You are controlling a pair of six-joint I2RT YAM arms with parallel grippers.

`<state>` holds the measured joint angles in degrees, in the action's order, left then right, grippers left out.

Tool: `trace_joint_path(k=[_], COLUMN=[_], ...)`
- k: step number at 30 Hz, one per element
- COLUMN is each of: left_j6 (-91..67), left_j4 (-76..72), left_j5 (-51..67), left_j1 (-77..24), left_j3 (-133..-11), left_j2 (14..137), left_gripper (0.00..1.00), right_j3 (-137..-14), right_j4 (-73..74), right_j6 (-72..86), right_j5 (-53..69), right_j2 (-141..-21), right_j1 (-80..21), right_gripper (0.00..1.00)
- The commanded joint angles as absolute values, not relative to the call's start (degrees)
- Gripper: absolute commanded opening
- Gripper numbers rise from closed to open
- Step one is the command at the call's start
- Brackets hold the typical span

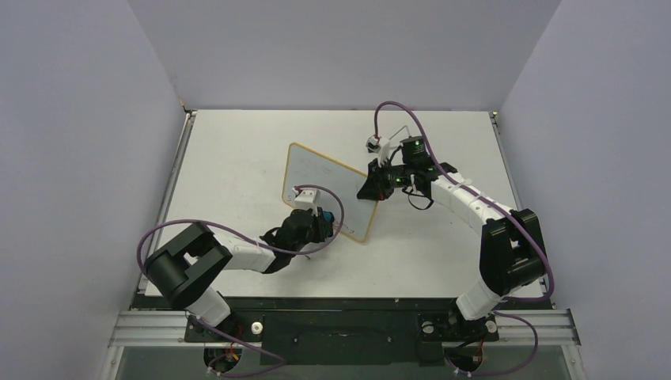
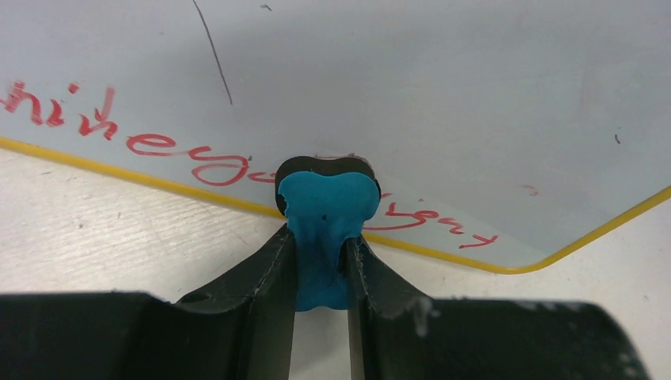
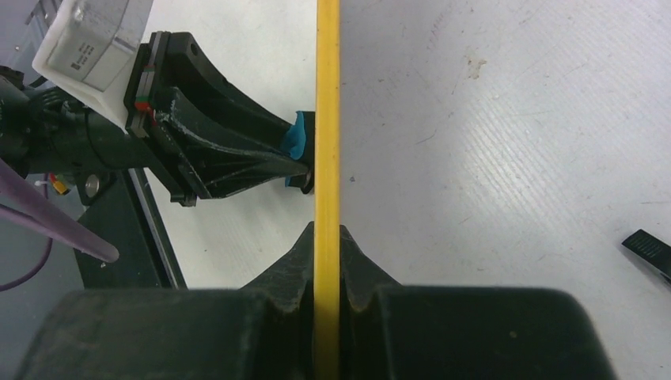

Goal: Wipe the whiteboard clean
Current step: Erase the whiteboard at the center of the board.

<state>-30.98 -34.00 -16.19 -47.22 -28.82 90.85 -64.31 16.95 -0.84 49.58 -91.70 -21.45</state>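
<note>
The whiteboard (image 1: pixel 324 186), white with a thin yellow rim, stands tilted at mid-table. My right gripper (image 1: pixel 372 184) is shut on its right edge; in the right wrist view the yellow rim (image 3: pixel 327 95) runs straight up from between the jaws of that gripper (image 3: pixel 327 236). My left gripper (image 2: pixel 320 241) is shut on a blue-and-black eraser (image 2: pixel 326 202), whose black end presses on the whiteboard (image 2: pixel 411 87) near its lower rim. Red handwriting (image 2: pixel 178 150) runs along that rim on both sides of the eraser. The eraser (image 3: pixel 299 134) also shows against the board face in the right wrist view.
The white table (image 1: pixel 229 150) is closed in by grey walls on three sides. A small black piece (image 3: pixel 649 249) lies on the table behind the board. A thin dark stroke (image 2: pixel 214 51) marks the board above the writing.
</note>
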Motion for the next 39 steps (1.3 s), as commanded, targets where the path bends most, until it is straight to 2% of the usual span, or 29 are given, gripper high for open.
trace_joint_path(k=[1, 6, 13, 19, 23, 31, 39], left_j6=[-29.97, -28.13, -25.2, -25.03, -26.41, -27.82, -27.18], left_j4=[-37.82, -39.74, -33.69, -31.93, -31.49, -32.94, -34.08], left_j5=[-16.18, -13.3, -16.93, -16.49, -18.81, -20.42, -20.0], left_j1=[-46.44, -49.46, -57.82, -60.74, -59.13, -49.47, -47.03], left_j3=[-26.84, -30.06, -40.97, -43.04, -41.11, -35.94, -34.14], left_j2=[85.78, 85.56, 94.81, 97.37, 96.72, 92.07, 90.4], left_gripper=[0.0, 0.0, 0.0, 0.0, 0.0, 0.0, 0.0], right_j3=[-64.97, -65.04, -64.99, -64.97, -64.87, -64.91, -64.89], right_j4=[19.94, 19.89, 19.7, 19.66, 19.56, 19.45, 19.51], right_j6=[0.44, 0.44, 0.44, 0.44, 0.44, 0.44, 0.44], right_j5=[53.32, 53.05, 53.27, 53.61, 53.54, 53.41, 53.33], right_j2=[-90.68, -91.04, -90.61, -90.35, -90.12, -90.29, -90.67], right_j1=[-22.35, -22.7, -22.6, -22.6, -22.56, -22.59, -22.59], right_gripper=[0.0, 0.0, 0.0, 0.0, 0.0, 0.0, 0.0])
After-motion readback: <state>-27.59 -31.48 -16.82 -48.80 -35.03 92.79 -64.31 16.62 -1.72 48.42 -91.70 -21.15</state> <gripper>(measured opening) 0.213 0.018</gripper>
